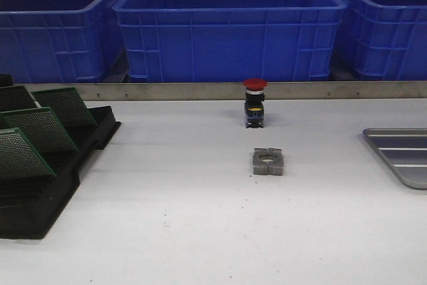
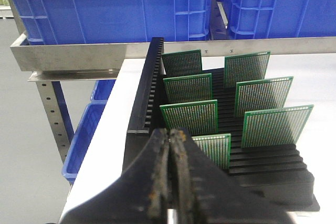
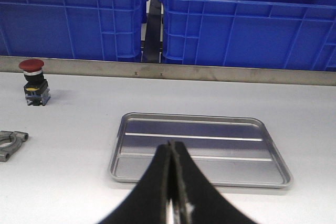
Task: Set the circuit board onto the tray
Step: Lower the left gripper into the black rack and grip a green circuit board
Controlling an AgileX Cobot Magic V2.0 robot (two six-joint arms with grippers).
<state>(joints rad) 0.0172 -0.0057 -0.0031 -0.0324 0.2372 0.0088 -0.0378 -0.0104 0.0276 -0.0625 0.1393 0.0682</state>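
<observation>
Several green perforated circuit boards (image 2: 188, 117) stand upright in a black slotted rack (image 2: 142, 93) at the table's left; they also show in the front view (image 1: 41, 128). My left gripper (image 2: 169, 135) is shut and empty, just short of the rack's near end. The shallow grey metal tray (image 3: 199, 148) with pale ribs lies empty at the table's right, partly cut off in the front view (image 1: 400, 155). My right gripper (image 3: 171, 145) is shut and empty, above the tray's near rim. Neither gripper shows in the front view.
A red-capped push button (image 1: 255, 103) stands at mid-table, with a grey metal clamp block (image 1: 268, 161) in front of it. Deep blue crates (image 1: 230, 25) stand behind a metal rail (image 1: 220, 90). The table's left edge (image 2: 97, 156) drops off beside the rack.
</observation>
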